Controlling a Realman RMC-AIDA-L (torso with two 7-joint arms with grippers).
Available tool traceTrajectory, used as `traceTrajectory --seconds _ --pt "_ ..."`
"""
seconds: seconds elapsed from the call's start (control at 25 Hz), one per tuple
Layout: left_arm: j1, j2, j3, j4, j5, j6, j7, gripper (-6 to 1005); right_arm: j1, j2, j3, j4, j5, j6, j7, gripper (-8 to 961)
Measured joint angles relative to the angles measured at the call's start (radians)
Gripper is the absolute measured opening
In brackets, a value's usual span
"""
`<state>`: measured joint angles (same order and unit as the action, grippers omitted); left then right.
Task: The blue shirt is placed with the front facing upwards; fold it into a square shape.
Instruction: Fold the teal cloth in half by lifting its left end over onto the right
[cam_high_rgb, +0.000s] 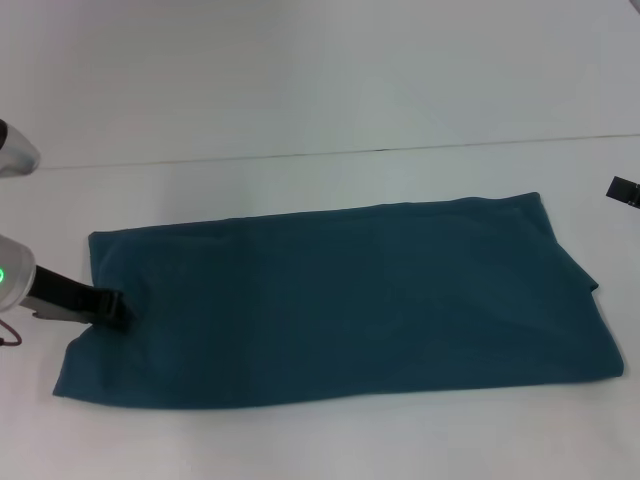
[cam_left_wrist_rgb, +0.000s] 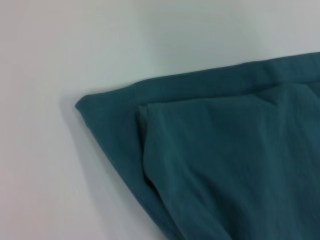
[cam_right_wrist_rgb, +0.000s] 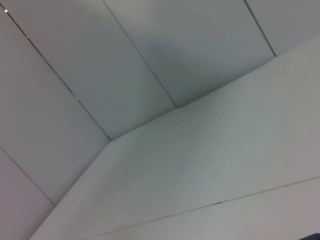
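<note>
Pretty plain setup: a big white table (cam_high_rgb: 300, 440) takes up most of the head view, with a thin dark seam (cam_high_rgb: 330, 153) running across its far part. Right wrist view just catches pale wall panels (cam_right_wrist_rgb: 125, 60) with thin dark joints between them. Light's soft and even, barely any shadows.

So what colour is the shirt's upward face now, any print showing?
Plain dark teal-blue shirt, no print visible; head view shows it best.

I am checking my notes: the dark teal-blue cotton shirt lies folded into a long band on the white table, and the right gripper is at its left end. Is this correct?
Not quite: the left gripper, not the right, is at the left end of the dark teal-blue cotton shirt on the white table, as the head view shows.
</note>
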<state>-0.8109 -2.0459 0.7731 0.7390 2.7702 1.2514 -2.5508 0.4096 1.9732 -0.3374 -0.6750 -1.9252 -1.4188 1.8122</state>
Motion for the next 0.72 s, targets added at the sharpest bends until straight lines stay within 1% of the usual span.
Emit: traceTrajectory --seconds 0.16,0.24,0.28,0.36,0.64,0.72 --pt "0.006 0.014 0.0 0.002 0.0 0.01 0.0 82 0.0 0.0 0.0 0.001 0.0 0.003 -0.001 917" --pt "0.007 0.016 0.0 0.002 0.0 0.011 0.0 82 0.0 -0.001 0.001 0.002 0.0 0.005 -0.001 917" --pt "0.011 0.023 -0.005 0.003 0.001 0.015 0.0 82 -0.001 -0.001 0.001 0.003 0.0 0.007 -0.001 917" --pt "0.014 0.029 -0.01 0.003 0.001 0.016 0.0 82 -0.002 0.0 0.001 0.004 0.0 0.01 -0.002 917" --pt "0.022 0.04 -0.012 0.009 0.008 0.031 0.01 83 0.001 0.001 0.002 0.003 0.0 0.01 0.0 917" --pt "0.028 0.045 -0.025 0.016 0.009 0.035 0.012 83 0.001 0.001 0.002 0.003 0.0 0.011 0.001 917"
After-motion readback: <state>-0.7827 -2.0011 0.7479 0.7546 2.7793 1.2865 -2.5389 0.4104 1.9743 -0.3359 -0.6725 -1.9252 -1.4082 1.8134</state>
